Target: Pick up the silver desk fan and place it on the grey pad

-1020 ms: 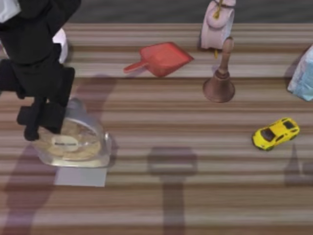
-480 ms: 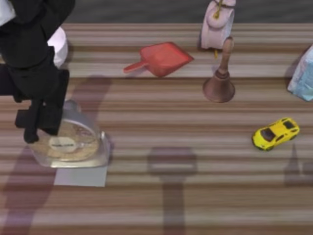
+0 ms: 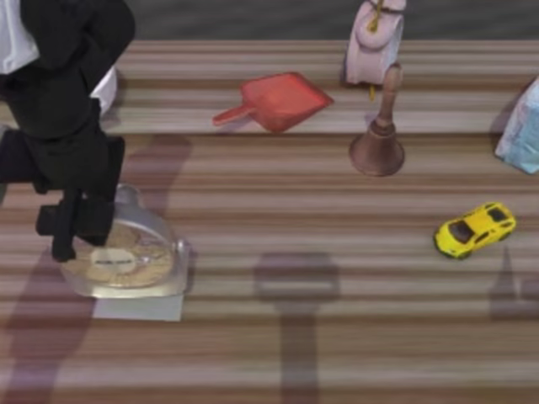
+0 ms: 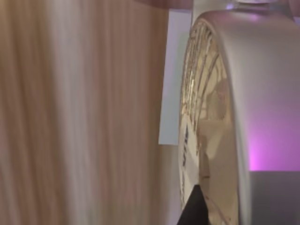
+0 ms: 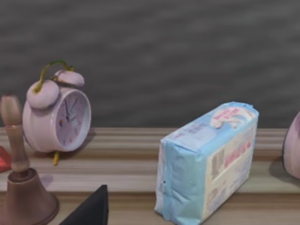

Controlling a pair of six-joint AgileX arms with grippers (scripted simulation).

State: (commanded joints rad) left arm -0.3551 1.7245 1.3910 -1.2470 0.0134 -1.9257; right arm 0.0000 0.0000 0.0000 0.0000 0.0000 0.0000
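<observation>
silver desk fan [image 3: 126,257] lies over the grey pad [image 3: 139,307] at the desk's [image 3: 337,236] left; your left gripper's [image 3: 72,227] fingers are clamped on its rim. right arm unseen.

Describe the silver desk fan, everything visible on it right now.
The silver desk fan is a shiny silver disc with a tan wire grille face turned up toward the top camera and a pale label at its hub. It sits at the table's left over the grey pad, hiding most of it. The left tool is at its rim; whether it rests on the pad is unclear.
</observation>
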